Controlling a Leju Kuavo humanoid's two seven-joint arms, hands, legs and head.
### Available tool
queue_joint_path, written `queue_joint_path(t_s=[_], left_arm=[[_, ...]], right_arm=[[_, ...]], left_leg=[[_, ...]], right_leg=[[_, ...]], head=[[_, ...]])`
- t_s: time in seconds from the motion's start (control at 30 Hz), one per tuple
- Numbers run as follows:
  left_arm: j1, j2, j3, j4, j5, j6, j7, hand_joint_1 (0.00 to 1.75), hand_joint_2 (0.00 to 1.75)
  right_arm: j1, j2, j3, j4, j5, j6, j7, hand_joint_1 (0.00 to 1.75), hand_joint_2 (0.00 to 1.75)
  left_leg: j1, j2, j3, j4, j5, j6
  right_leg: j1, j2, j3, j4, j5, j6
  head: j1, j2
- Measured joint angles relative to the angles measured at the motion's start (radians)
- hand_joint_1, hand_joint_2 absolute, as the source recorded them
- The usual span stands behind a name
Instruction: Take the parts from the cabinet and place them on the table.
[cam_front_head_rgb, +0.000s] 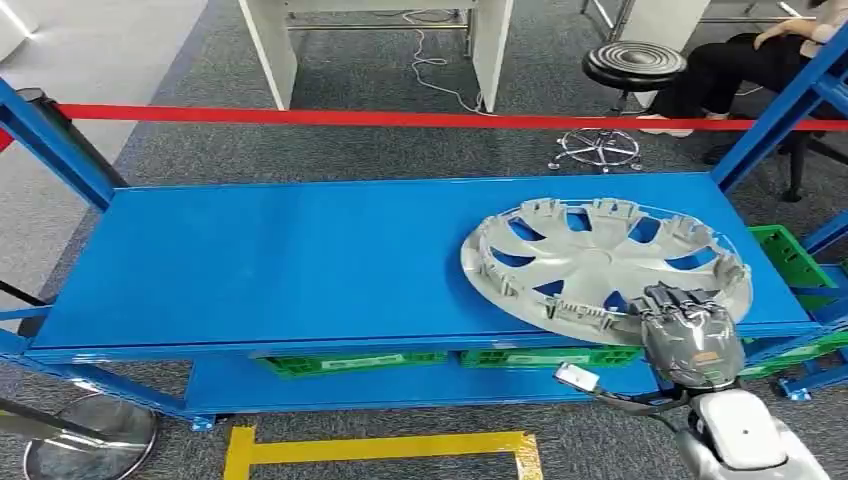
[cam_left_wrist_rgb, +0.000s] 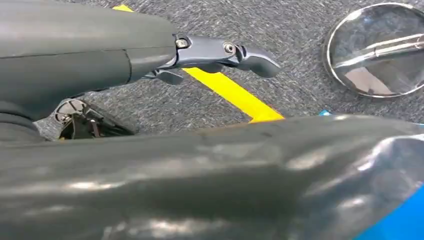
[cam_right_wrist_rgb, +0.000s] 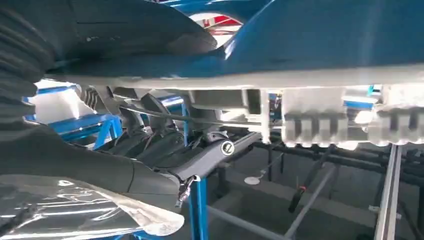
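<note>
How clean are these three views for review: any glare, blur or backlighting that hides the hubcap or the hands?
Head view: evenly lit and sharp; soft sheen on the blue shelf, hubcap and right hand clear. Left wrist view: left hand fairly crisp, but a blurred, glare-streaked dark surface covers the lower half. Right wrist view: backlit; the hubcap's rim clips blow out white, fingers in shadow.

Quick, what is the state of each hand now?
Left hand: holds nothing, fingers apart, open.
Right hand: grips the rim of the hubcap.
</note>
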Motion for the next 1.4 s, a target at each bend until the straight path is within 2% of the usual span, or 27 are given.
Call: queue_joint_path(t_s=[0.2,0.3,0.33,0.43,0.53,0.73,1.0,1.03,1.07,1.1,1.13,1.17,1.23,1.27,1.3,1.33,1.37,1.4], left_arm=[[-0.002,0.005,-0.011,0.013,-0.006,0.003,-0.001,0.0,0.0],[-0.003,0.008,-0.019,0.023,-0.013,0.003,-0.002,0.0,0.0],[-0.003,0.009,-0.023,0.026,-0.014,0.003,-0.002,0.0,0.0],[-0.005,0.013,-0.034,0.032,-0.026,-0.007,-0.009,0.0,0.0],[-0.008,0.019,-0.052,0.041,-0.042,-0.022,-0.024,0.0,0.0],[-0.009,0.029,-0.075,0.052,-0.049,-0.036,-0.035,0.0,0.0],[-0.01,0.036,-0.087,0.062,-0.049,-0.04,-0.035,0.0,0.0],[-0.01,0.037,-0.089,0.063,-0.05,-0.043,-0.035,0.0,0.0],[-0.01,0.037,-0.089,0.063,-0.053,-0.045,-0.035,0.0,0.0],[-0.01,0.038,-0.09,0.064,-0.053,-0.045,-0.035,0.0,0.0],[-0.01,0.038,-0.09,0.065,-0.055,-0.046,-0.035,0.0,0.0],[-0.01,0.039,-0.091,0.065,-0.055,-0.046,-0.034,0.0,0.0],[-0.01,0.039,-0.094,0.066,-0.056,-0.046,-0.034,0.0,0.0],[-0.011,0.04,-0.097,0.066,-0.056,-0.046,-0.034,0.0,0.0],[-0.011,0.04,-0.099,0.066,-0.056,-0.046,-0.034,0.0,0.0],[-0.011,0.04,-0.099,0.066,-0.056,-0.046,-0.034,0.0,0.0],[-0.011,0.04,-0.1,0.066,-0.058,-0.042,-0.032,0.0,0.0],[-0.011,0.041,-0.102,0.066,-0.063,-0.031,-0.026,0.0,0.0]], right_arm=[[0.021,-0.027,-0.018,-0.056,0.008,-0.021,-0.016,1.75,1.75],[0.035,-0.029,-0.053,-0.108,0.008,-0.022,-0.118,1.75,1.75],[0.038,-0.028,-0.077,-0.137,0.008,-0.022,-0.172,1.75,1.75],[0.044,-0.019,-0.14,-0.203,0.008,-0.022,-0.254,1.75,1.75],[0.045,-0.01,-0.195,-0.267,0.008,-0.022,-0.301,1.75,1.75],[0.051,-0.006,-0.267,-0.346,0.008,-0.022,-0.335,1.75,1.75],[0.07,-0.003,-0.315,-0.401,0.008,-0.022,-0.359,1.75,1.75],[0.072,-0.001,-0.321,-0.408,0.008,-0.022,-0.364,1.71,1.75],[0.074,0.0,-0.324,-0.414,0.008,-0.022,-0.37,1.57,1.75],[0.076,0.002,-0.327,-0.42,0.008,-0.022,-0.376,1.52,1.75],[0.079,0.003,-0.331,-0.428,0.008,-0.022,-0.385,1.1,1.75],[0.079,0.006,-0.337,-0.436,0.008,-0.022,-0.392,0.96,1.75],[0.079,0.014,-0.344,-0.454,0.008,-0.022,-0.41,0.96,1.75],[0.079,0.018,-0.349,-0.463,0.008,-0.022,-0.42,0.82,1.75],[0.079,0.023,-0.352,-0.473,0.008,-0.022,-0.429,0.82,1.75],[0.079,0.029,-0.356,-0.482,0.008,-0.022,-0.436,1.03,1.75],[0.079,0.033,-0.359,-0.491,0.008,-0.022,-0.441,1.55,1.75],[0.08,0.039,-0.363,-0.498,0.008,-0.022,-0.44,1.55,1.75]], left_leg=[[0.0,0.0,0.0,0.0,0.0,0.0],[0.0,0.0,0.0,0.0,0.0,0.0],[0.0,0.0,0.0,0.0,0.0,0.0],[0.0,0.0,-0.001,0.0,0.0,0.0],[0.0,0.0,-0.001,0.0,0.0,0.0],[0.0,0.0,-0.001,0.0,0.0,0.0],[0.0,-0.001,-0.001,0.0,0.0,0.0],[0.0,-0.001,-0.001,0.0,0.0,0.0],[0.0,-0.001,-0.001,0.0,0.0,0.0],[0.0,-0.001,-0.001,0.0,0.0,0.0],[0.0,-0.001,-0.001,0.0,0.0,0.0],[0.0,-0.002,-0.001,0.0,0.0,0.0],[0.0,-0.002,-0.001,0.0,0.0,0.0],[0.0,-0.002,-0.001,0.0,0.0,0.0],[0.0,-0.002,-0.001,0.0,0.0,0.0],[0.0,-0.002,-0.001,0.0,0.0,0.0],[0.0,-0.002,-0.001,0.0,0.0,0.0],[0.0,-0.002,-0.001,0.0,0.0,0.0]], right_leg=[[0.0,0.0,0.0,0.0,0.0,0.0],[0.0,-0.001,0.0,0.0,0.0,0.0],[0.0,-0.001,0.0,0.0,0.0,0.0],[0.0,-0.001,0.0,0.0,-0.001,0.0],[0.0,-0.001,0.0,0.0,-0.001,0.0],[0.0,-0.001,0.0,0.0,-0.001,0.0],[0.0,-0.002,0.0,0.0,-0.001,0.0],[0.0,-0.002,0.0,0.0,-0.001,0.0],[0.0,-0.002,0.0,0.0,-0.001,0.0],[0.0,-0.002,0.0,0.0,-0.001,0.0],[0.0,-0.002,0.0,0.0,-0.001,0.0],[0.0,-0.002,0.0,0.0,-0.001,0.0],[0.0,-0.002,-0.001,0.0,-0.001,0.0],[0.0,-0.002,0.0,0.0,-0.001,0.0],[0.0,-0.002,0.0,0.0,-0.001,0.0],[0.0,-0.002,0.0,0.0,-0.001,0.0],[0.0,-0.002,0.0,0.0,-0.001,0.0],[0.0,-0.002,0.0,0.0,-0.001,0.0]], head=[[0.0,0.0],[0.0,0.0],[0.0,0.0],[0.0,0.0],[0.0,0.0],[0.0,0.0],[0.0,0.0],[0.0,0.0],[0.0,0.0],[0.0,0.0],[0.0,0.0],[0.0,0.0],[0.0,0.0],[0.0,0.0],[0.0,0.0],[0.0,0.0],[0.0,0.0],[0.0,0.0]])
